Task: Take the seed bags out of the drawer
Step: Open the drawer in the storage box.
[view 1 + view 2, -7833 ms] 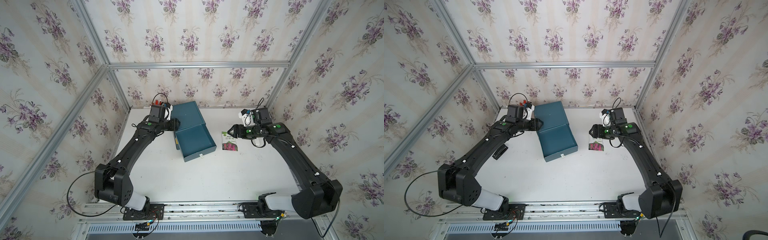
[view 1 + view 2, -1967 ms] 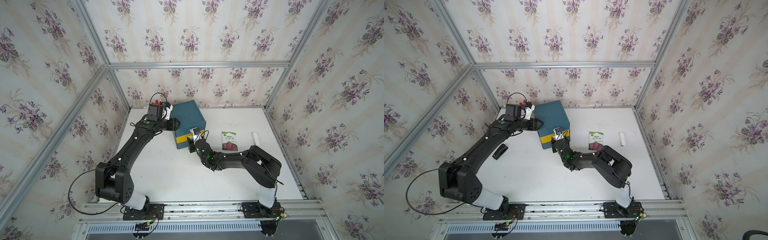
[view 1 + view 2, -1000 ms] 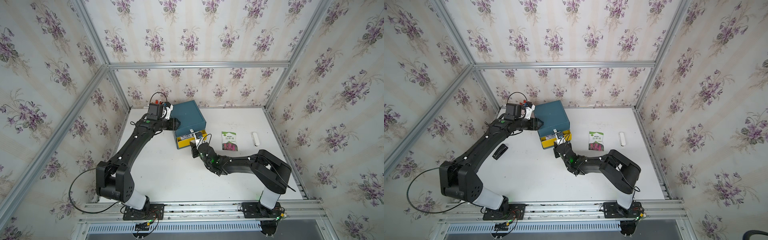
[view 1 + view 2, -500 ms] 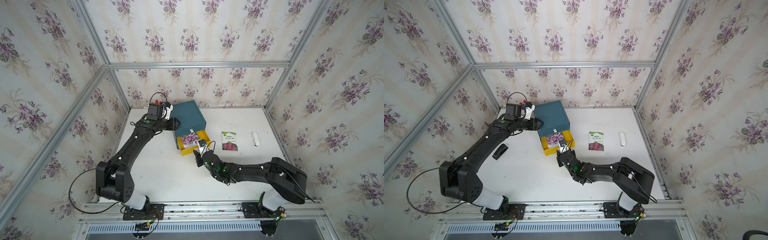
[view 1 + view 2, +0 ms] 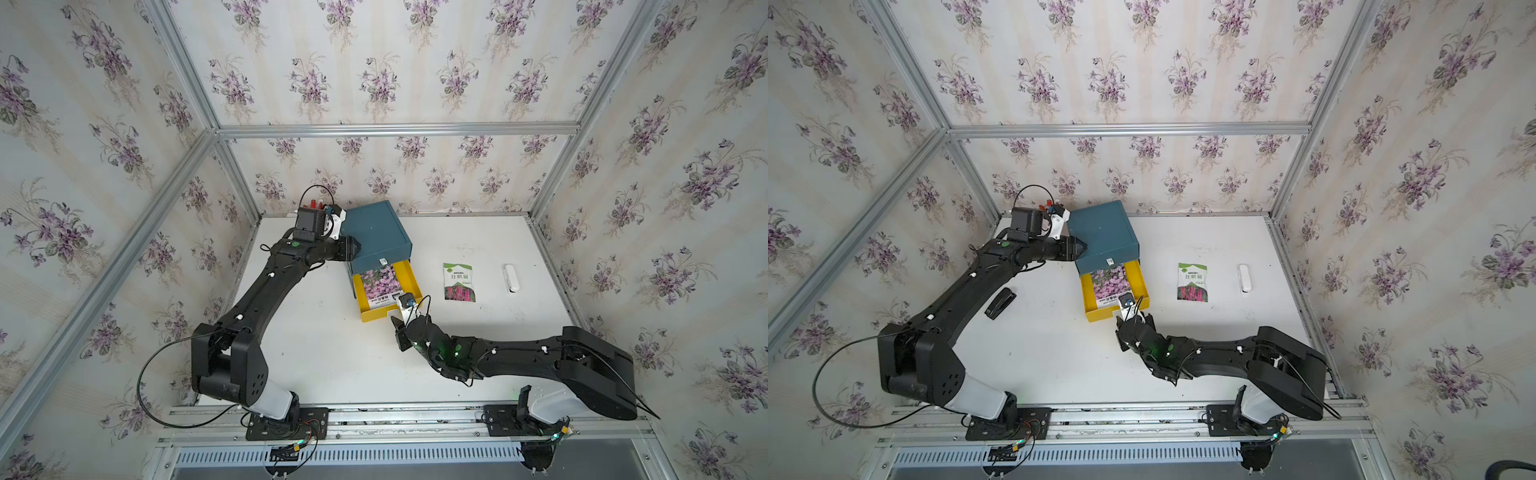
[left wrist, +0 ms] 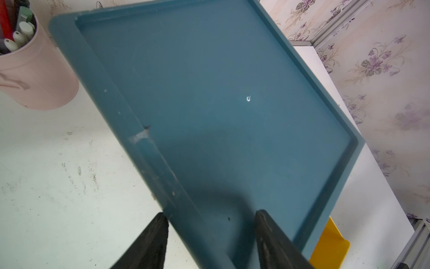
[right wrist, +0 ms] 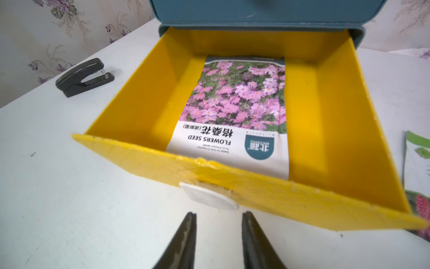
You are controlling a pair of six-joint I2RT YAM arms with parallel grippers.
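the yellow drawer (image 5: 376, 314) stands pulled out toward the near side of the blue cabinet (image 5: 376, 232), and one seed bag (image 5: 379, 284), mostly purple blooms, lies flat on its floor. a second seed bag (image 5: 459, 282) with a green-and-white top lies on the table (image 5: 332, 353) just right of the drawer, so that one counts as out. the bag in the drawer is not yet lifted (whether another hides beneath it cannot be told).

the right gripper (image 7: 218, 215) sits low at the near side of the drawer front, close to the white pull tab (image 7: 209, 198), with a narrow gap between its jaws and nothing in it. the left gripper (image 6: 211, 213) is clamped on the left rim of the cabinet, apparently to steady it.

by my judgement the opening is done. reaching over the front wall for the purple bag comes next.
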